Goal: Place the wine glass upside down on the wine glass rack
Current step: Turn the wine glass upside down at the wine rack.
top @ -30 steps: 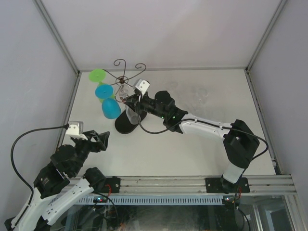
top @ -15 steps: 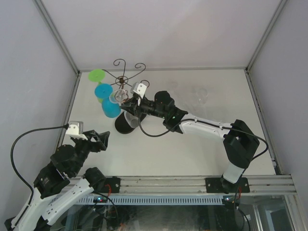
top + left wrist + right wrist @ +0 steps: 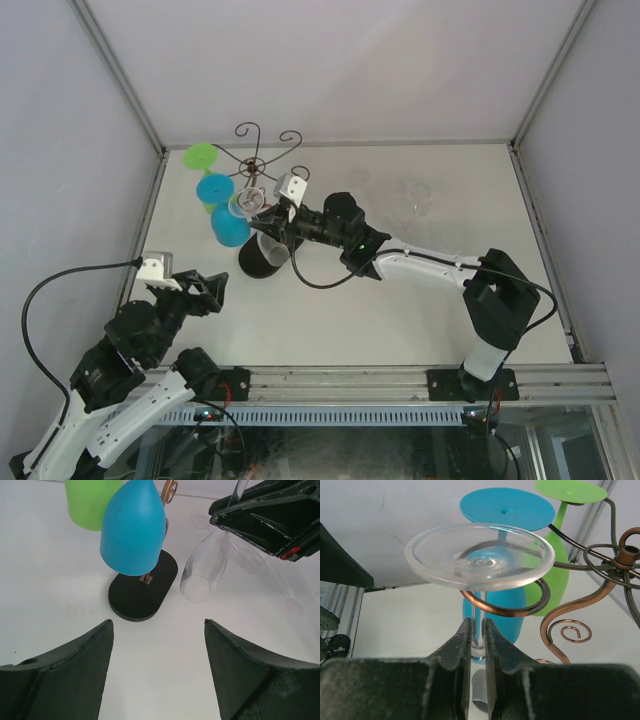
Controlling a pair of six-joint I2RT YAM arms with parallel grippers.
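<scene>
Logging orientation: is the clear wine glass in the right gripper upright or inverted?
Inverted: the clear wine glass has its round foot on top and bowl opening facing down, stem pinched in the right gripper.

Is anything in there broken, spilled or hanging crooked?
Nothing looks broken or spilled. The clear wine glass is pinched by its stem in the right gripper. It hangs about as straight as the blue glass already on the wine glass rack. It has not been let go yet.

clear wine glass (image 3: 480,555), blue glass (image 3: 132,527), green glass (image 3: 90,502), coppery rack (image 3: 626,556).
</scene>
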